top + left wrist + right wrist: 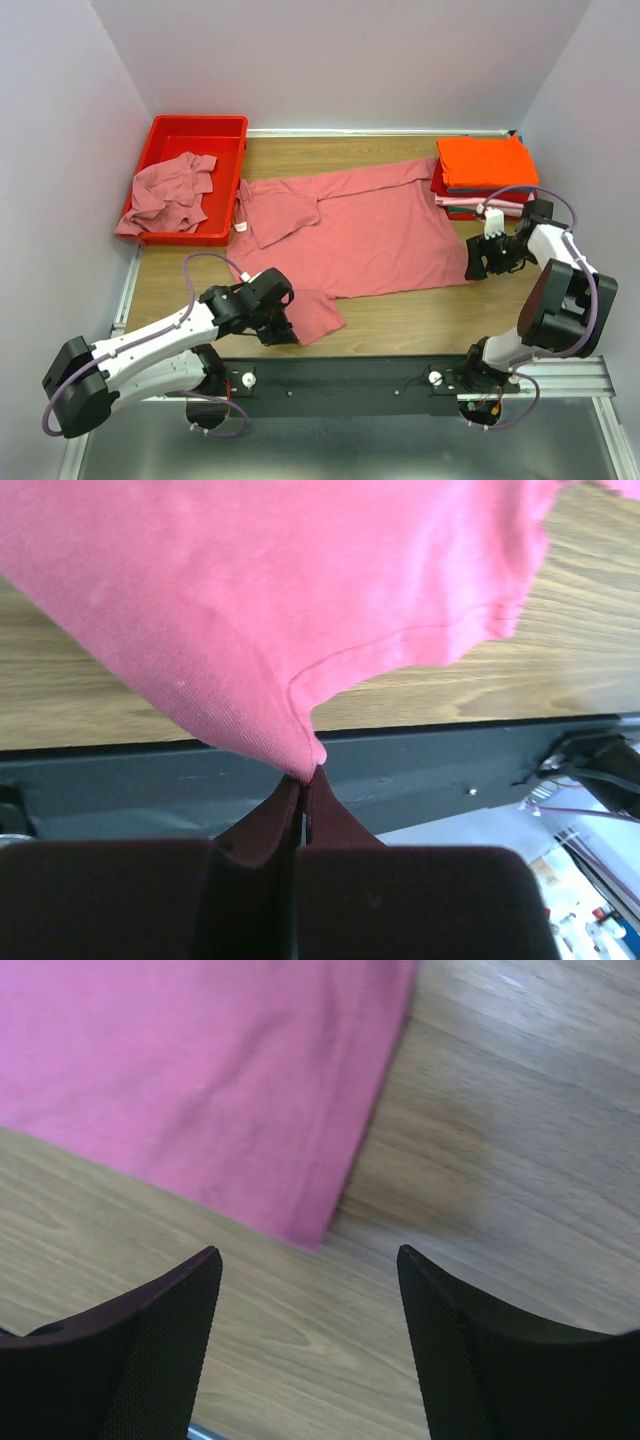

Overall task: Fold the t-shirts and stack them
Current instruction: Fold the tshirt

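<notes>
Left gripper (281,325) is clamping down hard on the near edge of the big rose-pink t-shirt (370,235), jaws closed right on the fabric. In the left wrist view the cloth is gathering to a sharp point between the fingers (262,825). Over on the other side, the right gripper (478,262) is hanging with its jaws well apart, gripping nothing, just above the shirt's near right corner on the wooden table (420,320). That shirt is lying spread across the middle of the table, its collar end reaching toward the red bin (200,128) at far left. A second rose-pink shirt (170,195) is sitting crumpled in that bin and spilling over its left rim. At far right, a folded stack (470,195) is sitting with an orange shirt (485,160) on top.
</notes>
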`<state>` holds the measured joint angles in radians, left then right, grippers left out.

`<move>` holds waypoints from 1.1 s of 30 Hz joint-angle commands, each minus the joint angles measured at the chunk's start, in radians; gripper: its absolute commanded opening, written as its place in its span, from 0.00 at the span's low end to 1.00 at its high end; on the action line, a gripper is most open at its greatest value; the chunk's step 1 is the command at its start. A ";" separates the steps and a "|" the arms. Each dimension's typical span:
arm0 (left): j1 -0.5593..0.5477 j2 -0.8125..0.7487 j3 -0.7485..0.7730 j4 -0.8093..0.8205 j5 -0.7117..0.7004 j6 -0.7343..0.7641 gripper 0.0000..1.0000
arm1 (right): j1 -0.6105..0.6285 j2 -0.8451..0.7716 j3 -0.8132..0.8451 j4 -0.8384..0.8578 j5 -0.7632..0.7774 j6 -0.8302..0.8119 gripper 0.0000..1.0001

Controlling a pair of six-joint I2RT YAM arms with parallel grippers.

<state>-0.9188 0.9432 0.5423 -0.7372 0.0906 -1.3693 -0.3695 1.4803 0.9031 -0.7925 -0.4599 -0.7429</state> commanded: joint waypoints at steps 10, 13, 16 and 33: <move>-0.005 -0.099 -0.076 0.065 0.031 0.004 0.01 | -0.019 0.167 0.042 0.050 -0.022 0.148 0.60; -0.005 -0.112 -0.068 0.056 0.023 0.004 0.01 | -0.019 0.184 0.022 0.059 -0.005 0.152 0.57; -0.005 -0.119 -0.068 0.056 0.020 -0.002 0.01 | -0.019 0.199 0.008 0.064 0.001 0.154 0.43; -0.005 -0.172 -0.021 -0.030 -0.014 -0.028 0.01 | -0.019 0.172 -0.010 -0.020 -0.006 0.074 0.18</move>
<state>-0.9188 0.7918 0.4911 -0.7330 0.1047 -1.3781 -0.3862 1.6436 0.9165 -0.7597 -0.4618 -0.6350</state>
